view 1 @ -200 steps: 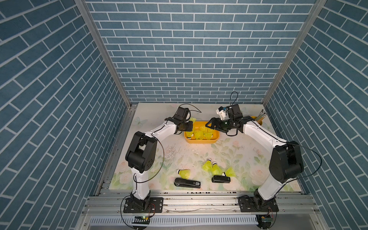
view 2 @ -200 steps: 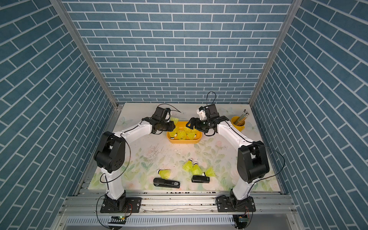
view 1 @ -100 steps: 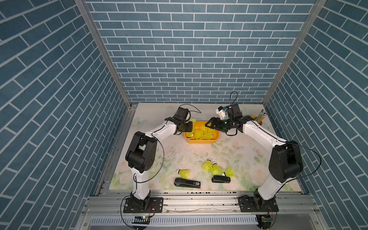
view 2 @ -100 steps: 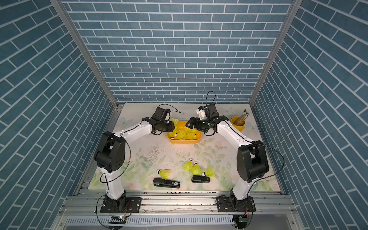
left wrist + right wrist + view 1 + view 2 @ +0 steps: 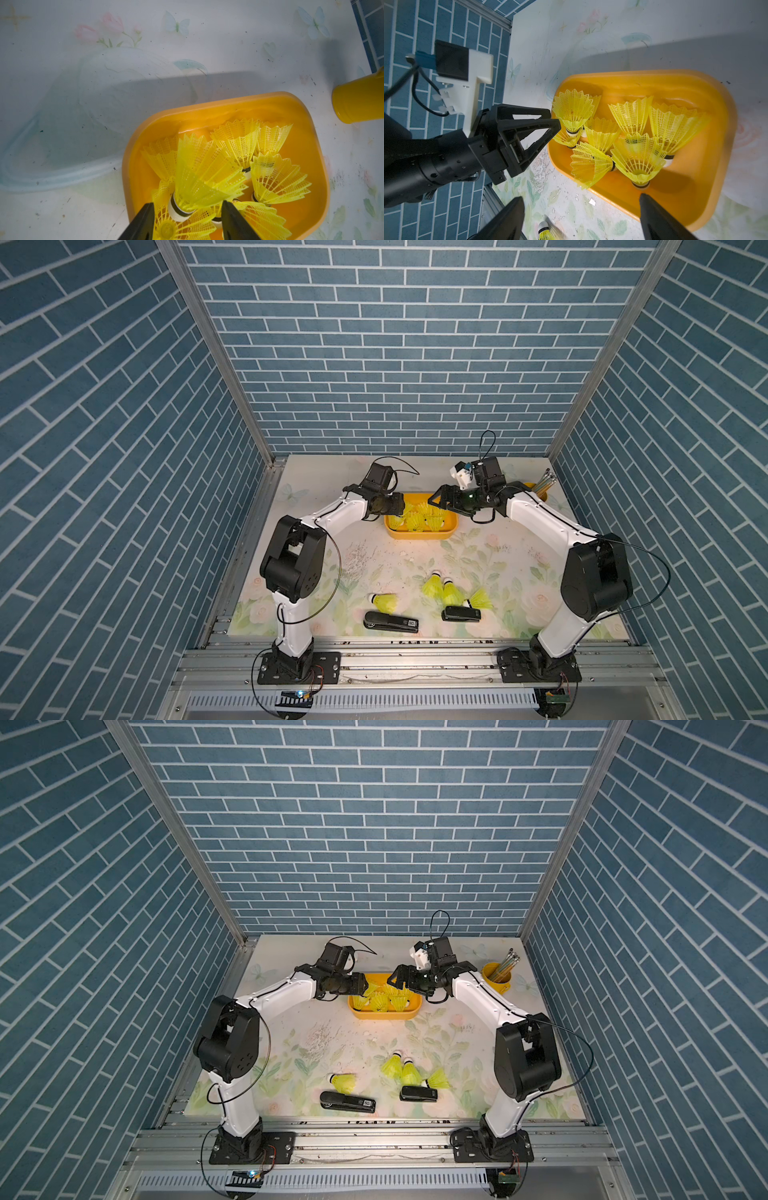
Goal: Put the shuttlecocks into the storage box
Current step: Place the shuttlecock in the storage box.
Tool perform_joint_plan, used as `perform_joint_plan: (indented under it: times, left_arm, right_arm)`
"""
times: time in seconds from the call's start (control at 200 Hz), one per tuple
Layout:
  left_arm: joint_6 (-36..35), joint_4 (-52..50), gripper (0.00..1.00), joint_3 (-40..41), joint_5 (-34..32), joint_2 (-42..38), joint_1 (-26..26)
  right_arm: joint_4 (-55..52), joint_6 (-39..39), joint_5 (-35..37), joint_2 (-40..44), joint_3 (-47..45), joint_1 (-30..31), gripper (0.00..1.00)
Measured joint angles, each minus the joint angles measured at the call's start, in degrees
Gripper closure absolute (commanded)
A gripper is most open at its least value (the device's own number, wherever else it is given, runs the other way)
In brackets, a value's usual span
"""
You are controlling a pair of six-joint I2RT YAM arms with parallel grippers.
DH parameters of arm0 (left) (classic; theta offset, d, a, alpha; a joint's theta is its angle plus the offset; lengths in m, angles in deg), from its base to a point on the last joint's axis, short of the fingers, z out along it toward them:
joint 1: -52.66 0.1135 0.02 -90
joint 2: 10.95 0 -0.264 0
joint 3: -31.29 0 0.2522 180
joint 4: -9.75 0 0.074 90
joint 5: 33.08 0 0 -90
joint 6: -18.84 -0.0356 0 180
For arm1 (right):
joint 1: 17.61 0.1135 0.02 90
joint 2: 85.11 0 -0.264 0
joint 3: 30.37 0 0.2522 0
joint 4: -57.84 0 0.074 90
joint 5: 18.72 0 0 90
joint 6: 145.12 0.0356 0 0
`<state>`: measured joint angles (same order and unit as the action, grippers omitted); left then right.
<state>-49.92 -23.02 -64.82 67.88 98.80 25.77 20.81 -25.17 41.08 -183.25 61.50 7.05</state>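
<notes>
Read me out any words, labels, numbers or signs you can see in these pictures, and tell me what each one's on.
No text here can be read.
White label on the larger black stapler: printed marks, too small to read in both top views.
Shuttlecocks, storage box, pencil cup: no print visible.

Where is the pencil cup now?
In a top view the pencil cup stands at the back right, right of the storage box.
</notes>
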Motion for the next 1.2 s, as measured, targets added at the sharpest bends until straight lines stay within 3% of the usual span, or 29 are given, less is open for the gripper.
perform_joint_plan:
  times: [0.505,0.83,1.2]
  left_arm:
    - [-0.26,-1.01,0.40,-0.42,-3.80,-1.55,0.00]
    - [-1.53,-1.42,0.40,-7.48,-5.75,0.55,0.00]
    - [-4.11,-3.23,0.51,-9.88,-6.80,7.13,-0.02]
  right_arm:
    - [0.00,0.00,0.44,0.00,0.00,0.04,0.11]
    - [0.33,0.00,2.45,-1.66,0.48,0.04,0.12]
    - [0.94,0.00,3.91,-3.78,2.23,0.63,0.13]
